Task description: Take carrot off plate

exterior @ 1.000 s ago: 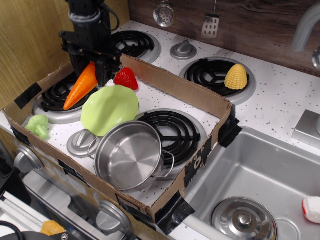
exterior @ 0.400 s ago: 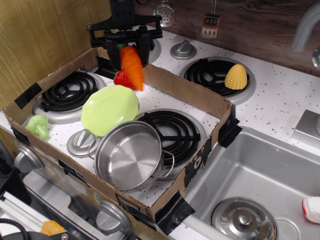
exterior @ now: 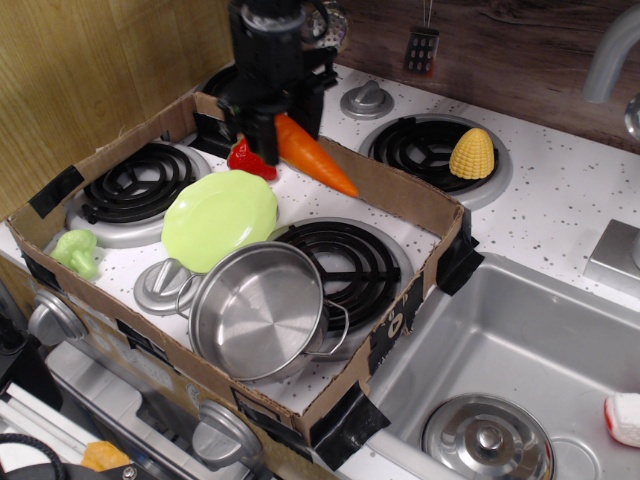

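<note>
My black gripper (exterior: 278, 122) is shut on the stem end of the orange carrot (exterior: 314, 155) and holds it in the air. The carrot points down to the right, over the far cardboard wall. The lime-green plate (exterior: 219, 219) lies bare on the stove inside the box, below and left of the gripper. The carrot is off the plate and does not touch it.
A red strawberry (exterior: 248, 158) lies just behind the plate under the gripper. A steel pot (exterior: 258, 310), a grey stove knob and a green broccoli (exterior: 77, 251) sit in the cardboard box (exterior: 400, 197). A yellow corn cob (exterior: 472, 153) lies on the far right burner. A sink (exterior: 520, 370) is to the right.
The gripper carried the carrot from the left burner to the right, past the plate. The carrot has swung and now points down to the right over the box wall.
</note>
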